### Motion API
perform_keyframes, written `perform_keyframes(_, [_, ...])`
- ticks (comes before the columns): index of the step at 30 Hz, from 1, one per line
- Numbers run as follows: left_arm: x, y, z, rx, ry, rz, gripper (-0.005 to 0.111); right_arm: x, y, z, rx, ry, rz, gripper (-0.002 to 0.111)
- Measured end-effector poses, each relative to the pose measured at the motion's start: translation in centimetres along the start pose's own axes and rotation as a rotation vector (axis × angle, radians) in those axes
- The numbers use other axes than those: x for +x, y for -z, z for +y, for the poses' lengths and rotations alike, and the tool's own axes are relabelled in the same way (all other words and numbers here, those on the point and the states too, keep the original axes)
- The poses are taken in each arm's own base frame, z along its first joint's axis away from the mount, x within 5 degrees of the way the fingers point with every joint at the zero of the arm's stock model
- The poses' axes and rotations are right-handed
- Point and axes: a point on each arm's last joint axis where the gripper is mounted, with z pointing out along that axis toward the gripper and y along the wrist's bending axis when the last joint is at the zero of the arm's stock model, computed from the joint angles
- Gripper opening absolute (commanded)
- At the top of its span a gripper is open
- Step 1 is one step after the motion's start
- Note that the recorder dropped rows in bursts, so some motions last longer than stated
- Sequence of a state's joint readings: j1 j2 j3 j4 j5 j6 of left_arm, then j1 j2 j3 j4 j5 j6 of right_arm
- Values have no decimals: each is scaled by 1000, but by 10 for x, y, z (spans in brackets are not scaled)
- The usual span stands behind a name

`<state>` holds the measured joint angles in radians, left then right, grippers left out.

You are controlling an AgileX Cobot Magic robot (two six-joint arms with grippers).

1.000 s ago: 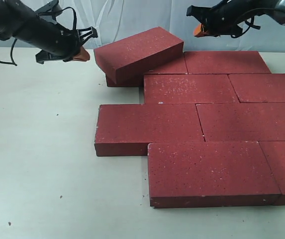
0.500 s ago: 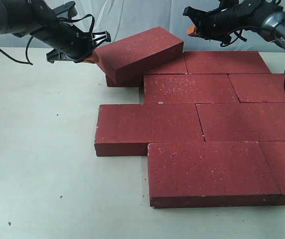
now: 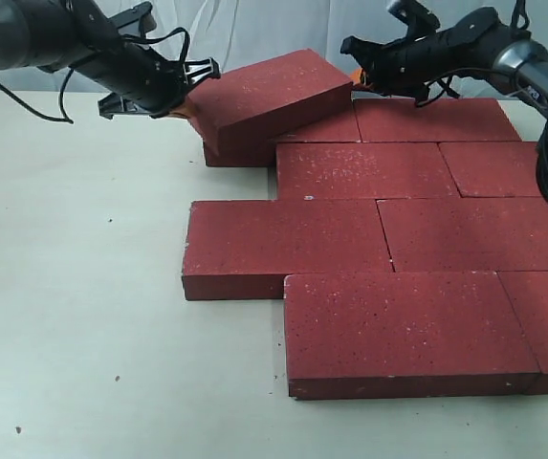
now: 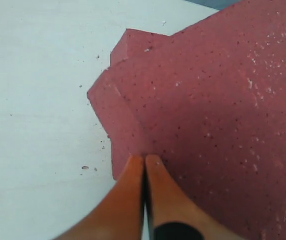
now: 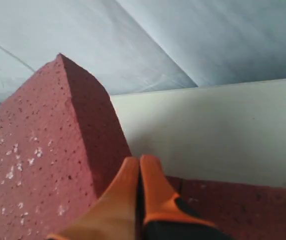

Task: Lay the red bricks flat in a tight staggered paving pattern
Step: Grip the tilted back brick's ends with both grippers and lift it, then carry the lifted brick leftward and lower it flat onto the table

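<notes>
1 red brick (image 3: 269, 96) lies askew at the back of the tabletop (image 3: 73, 287), resting on a flat brick (image 3: 240, 153), while the other red bricks (image 3: 364, 170) lie flat in staggered rows. The left fingers (image 4: 128, 200), pressed together and empty, meet its left end; the right fingers (image 5: 120, 195), likewise clenched on nothing, sit at its right corner

The exterior view looks obliquely down over the tabletop (image 3: 82, 287); both wrist views press close to its skewed brick (image 3: 269, 96).
</notes>
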<state>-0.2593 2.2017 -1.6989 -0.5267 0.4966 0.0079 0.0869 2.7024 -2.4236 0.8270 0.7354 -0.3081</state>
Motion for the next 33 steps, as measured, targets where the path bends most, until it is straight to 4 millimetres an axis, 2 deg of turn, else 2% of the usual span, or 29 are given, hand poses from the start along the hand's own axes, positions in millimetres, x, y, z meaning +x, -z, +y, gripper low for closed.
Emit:
perform_keyframes(2, [0,0,2,-3,1,6,0,-1,4,3,-7,12,21,-1])
perform_keyframes(4, [-3,3,9,-10,13,19,0,-7,14,14,-24,49,35,-1])
perform_keyframes(8, [-6,12,13,-11,14,61,0,-24,50,48,-70,130,64,-1])
perform_keyframes(13, [-14,33,17,-12,-1,81,0,-25,66,71,-73,201,124,-1])
perform_keyframes(16, [-20,49,26,-26,-33,105,0,-23,73,97,-98,247,139,-1])
perform_keyframes(19, [-23,59,32,-36,-57,125,0,-18,74,113,-106,285,163,-1])
perform_keyframes(26, [-33,89,57,-70,-73,123,0,2,65,138,-118,330,261,-1])
perform_keyframes(33, [-27,105,83,-91,-54,151,0,19,63,166,-144,362,337,-1])
